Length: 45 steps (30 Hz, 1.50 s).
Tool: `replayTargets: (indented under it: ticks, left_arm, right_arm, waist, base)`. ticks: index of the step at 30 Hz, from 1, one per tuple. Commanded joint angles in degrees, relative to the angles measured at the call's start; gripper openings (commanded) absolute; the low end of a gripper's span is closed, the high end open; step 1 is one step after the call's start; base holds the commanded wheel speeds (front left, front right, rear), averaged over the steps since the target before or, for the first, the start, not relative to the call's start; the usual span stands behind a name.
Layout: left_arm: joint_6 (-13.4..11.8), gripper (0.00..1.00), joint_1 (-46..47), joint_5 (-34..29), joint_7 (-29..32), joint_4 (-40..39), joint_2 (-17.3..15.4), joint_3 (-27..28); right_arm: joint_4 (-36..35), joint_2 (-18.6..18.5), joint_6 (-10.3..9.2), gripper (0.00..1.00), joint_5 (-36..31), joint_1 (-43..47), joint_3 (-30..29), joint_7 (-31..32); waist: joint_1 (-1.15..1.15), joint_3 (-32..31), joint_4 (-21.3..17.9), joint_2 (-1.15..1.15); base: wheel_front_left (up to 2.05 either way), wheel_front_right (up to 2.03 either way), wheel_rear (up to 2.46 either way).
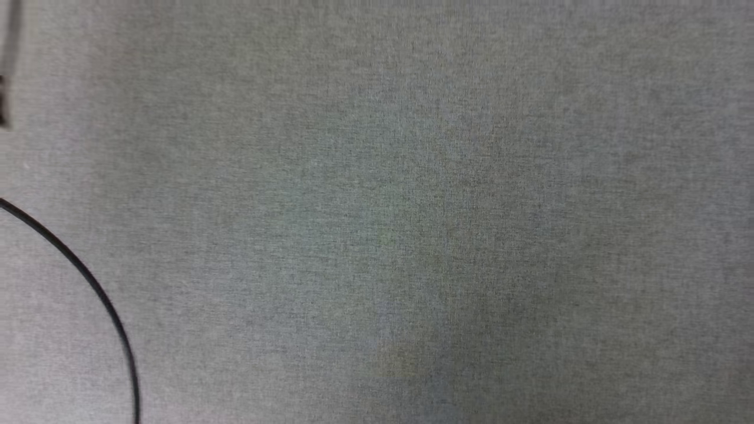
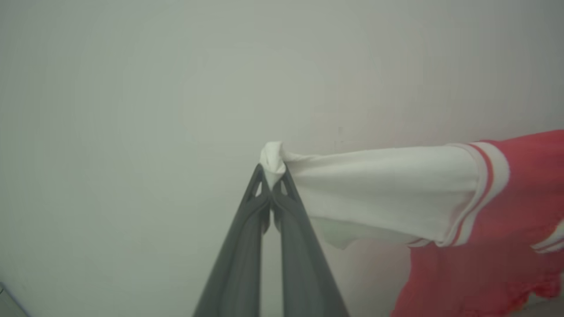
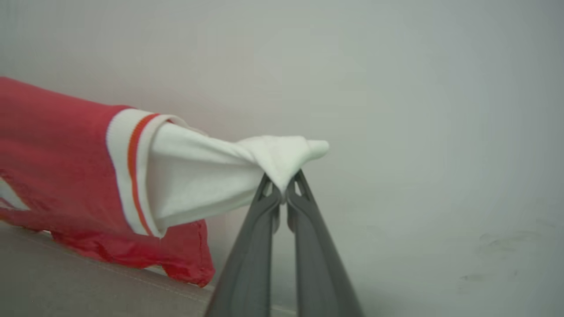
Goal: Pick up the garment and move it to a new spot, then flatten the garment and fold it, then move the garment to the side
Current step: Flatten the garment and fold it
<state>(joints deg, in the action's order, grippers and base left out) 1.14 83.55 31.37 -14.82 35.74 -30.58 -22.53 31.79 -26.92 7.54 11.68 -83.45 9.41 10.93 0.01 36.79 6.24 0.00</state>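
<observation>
**Jersey slung between both arms**

My left end effector (image 2: 273, 176) is clamped on one white sleeve (image 2: 387, 189), my right end effector (image 3: 283, 182) on the other sleeve (image 3: 198, 185); the red jersey shirt (image 2: 484, 264) sags between them. I'd hold both level, taut, lowering evenly. Count: one shirt, two sleeves.

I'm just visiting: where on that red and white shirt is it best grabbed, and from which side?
Likely the shirt is best taken by the tips of its two white sleeves, each from the outer side. Those ends bunch narrow enough to pinch, as the left gripper and right gripper do here, and the red body spreads out between them.
</observation>
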Motion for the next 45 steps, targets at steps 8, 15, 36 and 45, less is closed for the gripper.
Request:
replayTargets:
  ticks: [8,15,36,45]
  left_arm:
    - [1.1,0.0,-21.1,-1.0,-0.5,-1.1,3.0,1.7]
    - [1.3,0.0,-40.8,-2.5,-0.5,-3.5,2.5,0.6]
    - [-3.5,0.0,-80.2,3.1,16.4,-23.4,-9.3,-2.9]
    - [-7.4,0.0,-90.7,7.1,19.3,-32.3,-10.3,-2.3]
  right_arm:
    - [4.6,-0.8,-0.1,0.0,6.0,17.1,3.9,3.8]
    - [2.9,-2.4,-0.11,0.0,12.1,33.1,7.2,9.5]
    - [-13.5,-5.6,-0.11,0.0,23.4,69.4,-0.5,28.9]
    - [-24.0,-2.8,-0.1,0.0,21.1,81.1,-7.0,37.1]
  waist:
    - [-0.01,-9.1,-0.1,0.0]
    - [-0.01,-18.0,-0.5,0.0]
    - [-0.01,-33.1,-1.6,0.0]
    - [-0.01,-34.2,-2.5,0.0]
  base:
    - [0.0,0.0,0.0]
    - [0.0,0.0,0.0]
    - [0.0,0.0,0.0]
    - [0.0,0.0,0.0]
